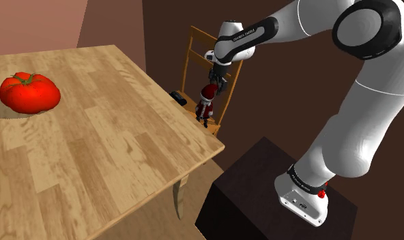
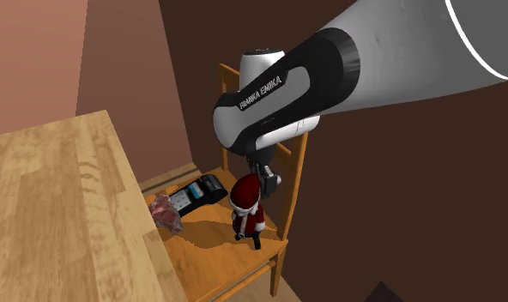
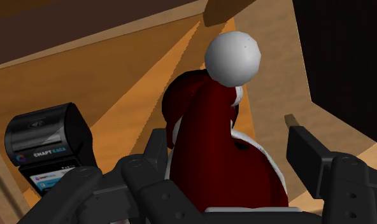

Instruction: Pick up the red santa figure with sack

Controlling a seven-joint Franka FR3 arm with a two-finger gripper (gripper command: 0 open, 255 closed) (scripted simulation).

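The dark red santa figure with a white ball on its hat [image 2: 246, 206] stands on the seat of the orange wooden chair [image 2: 218, 253], just beside the light wooden worktop [image 1: 112, 153]. The black 2-finger pincer [image 2: 265, 178] hangs over it, spread wide. In the wrist view its fingers [image 3: 308, 153] flank the figure, and 1 plainly stands off it. A black card terminal [image 2: 196, 193] lies on the same seat. A big red tomato [image 1: 29, 92] sits on the worktop.

Red tomato [image 1: 29, 93] sitting on wooden table [image 1: 105, 150]; black card reader [image 2: 195, 192] and pinkish crumpled item [image 2: 166, 211] lying on wooden chair [image 2: 231, 262] seat.
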